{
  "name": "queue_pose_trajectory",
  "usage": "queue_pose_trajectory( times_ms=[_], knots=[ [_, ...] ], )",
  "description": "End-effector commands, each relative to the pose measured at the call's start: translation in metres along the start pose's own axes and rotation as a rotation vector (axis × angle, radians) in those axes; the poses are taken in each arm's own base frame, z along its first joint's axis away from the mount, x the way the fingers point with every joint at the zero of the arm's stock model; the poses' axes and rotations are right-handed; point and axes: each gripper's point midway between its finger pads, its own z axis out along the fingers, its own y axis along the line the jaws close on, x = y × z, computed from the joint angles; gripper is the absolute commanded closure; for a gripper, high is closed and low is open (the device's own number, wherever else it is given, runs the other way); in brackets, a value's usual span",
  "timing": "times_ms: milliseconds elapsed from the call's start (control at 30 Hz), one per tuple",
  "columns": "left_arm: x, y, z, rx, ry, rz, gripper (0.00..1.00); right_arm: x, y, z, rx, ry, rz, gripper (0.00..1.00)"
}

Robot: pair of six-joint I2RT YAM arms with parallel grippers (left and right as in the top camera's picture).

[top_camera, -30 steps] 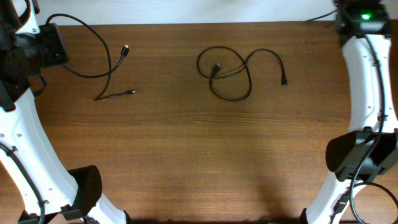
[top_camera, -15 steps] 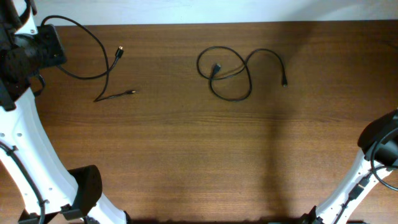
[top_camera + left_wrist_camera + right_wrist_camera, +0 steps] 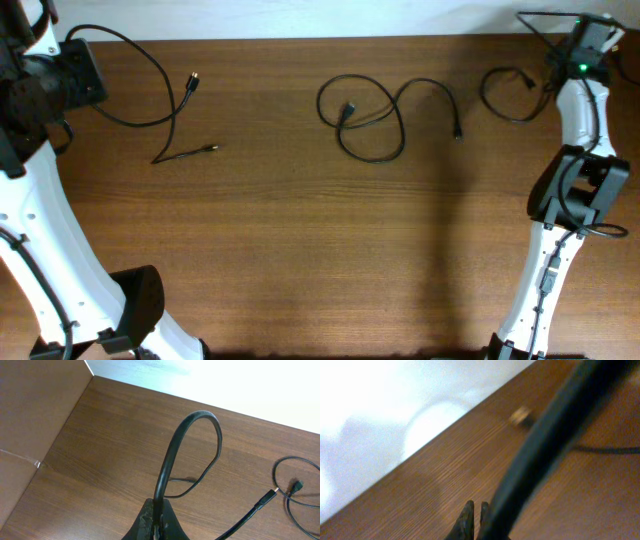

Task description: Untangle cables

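Note:
Three black cables lie on the brown table. My left gripper at the far left back is shut on one cable, whose loop and two plug ends trail to its right. In the left wrist view the jaws pinch this cable, which arches upward. A second cable lies coiled at the middle back. My right gripper is at the far right back corner, and a third cable loops beside it. In the right wrist view the fingers are together with a blurred black cord against them.
The white back edge runs behind the table. The white arm links stand along the left side and the right side. A small plug lies on the wood in the right wrist view.
My right arm swung out of view and has come back to the back right corner. A cable loop now lies beside it where none was. The left arm and middle coil have barely moved.

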Motion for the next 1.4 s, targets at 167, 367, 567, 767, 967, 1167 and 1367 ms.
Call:
queue_pose_trajectory(
  times_ms=[167, 367, 567, 767, 967, 1167, 1367],
  knots=[
    [0.0, -0.001, -0.001, 0.005, -0.003, -0.011, 1.0, -0.099, -0.052, -0.032, -0.001, -0.132, 0.075, 0.01],
    [0.0, -0.001, -0.001, 0.005, -0.003, -0.01, 1.0, -0.141, 0.133, -0.362, -0.768, -0.06, -0.456, 0.01],
    [0.0, -0.001, -0.001, 0.005, -0.003, -0.003, 1.0, 0.115, 0.211, -0.356, -1.033, 0.383, -1.115, 0.01],
    [0.0, -0.001, -0.001, 0.005, -0.003, -0.003, 1.0, 0.235, 0.221, -0.321, -1.198, 0.243, -1.528, 0.01],
    [0.0, -0.007, -0.001, 0.042, 0.0, -0.003, 1.0, 0.158, 0.281, -0.28, -0.912, 0.055, -0.973, 0.01],
    [0.0, -0.007, -0.001, 0.039, 0.0, -0.003, 1.0, 0.26, 0.257, -0.221, -0.774, 0.436, -0.648, 0.01],
    [0.0, -0.007, -0.001, 0.039, -0.001, -0.003, 1.0, 0.27, 0.241, -0.219, -0.432, 0.73, 0.149, 0.01]
  ],
)
